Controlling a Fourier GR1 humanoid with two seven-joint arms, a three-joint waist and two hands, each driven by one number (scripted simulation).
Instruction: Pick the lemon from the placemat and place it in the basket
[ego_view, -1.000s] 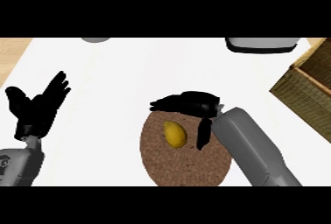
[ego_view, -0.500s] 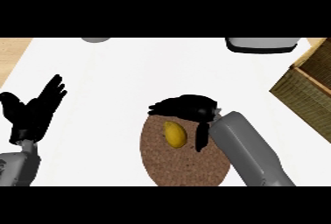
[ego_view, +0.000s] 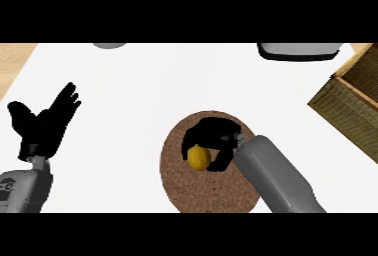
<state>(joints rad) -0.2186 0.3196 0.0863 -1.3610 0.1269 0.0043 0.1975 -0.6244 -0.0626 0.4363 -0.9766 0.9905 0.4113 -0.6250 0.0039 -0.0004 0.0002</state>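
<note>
The basket (ego_view: 353, 111) sits at three o'clock, cut off by the right edge; its walls are a coarse olive-brown weave with a lighter rim, and the little of its inside that shows holds nothing that can be made out. On the white counter (ego_view: 184, 85), a round brown placemat (ego_view: 193, 187) with a speckled, cork-like grain lies near the centre, toward five o'clock. The lemon (ego_view: 197, 157), a smooth yellow oval, rests on the mat's upper half. The right hand (ego_view: 216, 135), matte black on a smooth grey forearm, covers the lemon's top at its twelve o'clock side, fingers curled down around the fruit with one finger along its right flank. The left hand (ego_view: 43, 122) is at nine o'clock, fingers spread apart and pointing up, holding nothing. At eleven o'clock, a grey rounded object (ego_view: 110, 45) and, toward one o'clock, a white dish with a dark rim (ego_view: 299, 51) are both cut by the top.
</note>
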